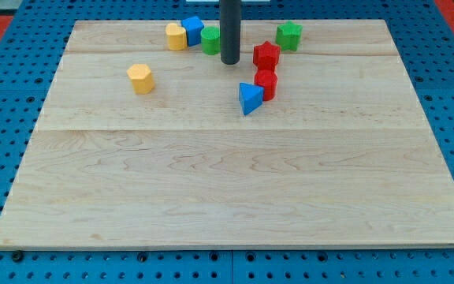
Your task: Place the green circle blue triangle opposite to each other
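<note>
Near the view's top edge of the pale wooden board (pixel 235 205), the dark rod is seen standing straight up, and my tip (pixel 229 62) is set down on the wood. No hand is fitted to the rod, so nothing can be opened, shut or held; blocks can only be pushed. Nothing is being carried by it now

The small round green circle block (pixel 210 39) is found just beside the rod, on the view's left, partly hidden behind it. Whether it is touched by the rod cannot be told. A blue block (pixel 193 29) and a yellow block (pixel 176 36) are packed next to it on the view's left

The blue triangle block (pixel 250 98) is placed lower down and a little to the view's right of my tip. It is touched by a red block (pixel 266 83), with another red block (pixel 266 55) above that. A green star-like block (pixel 288 35) and a second yellow block (pixel 140 78) are set further off

So my tip is placed between the two task blocks, much nearer the green one
</note>
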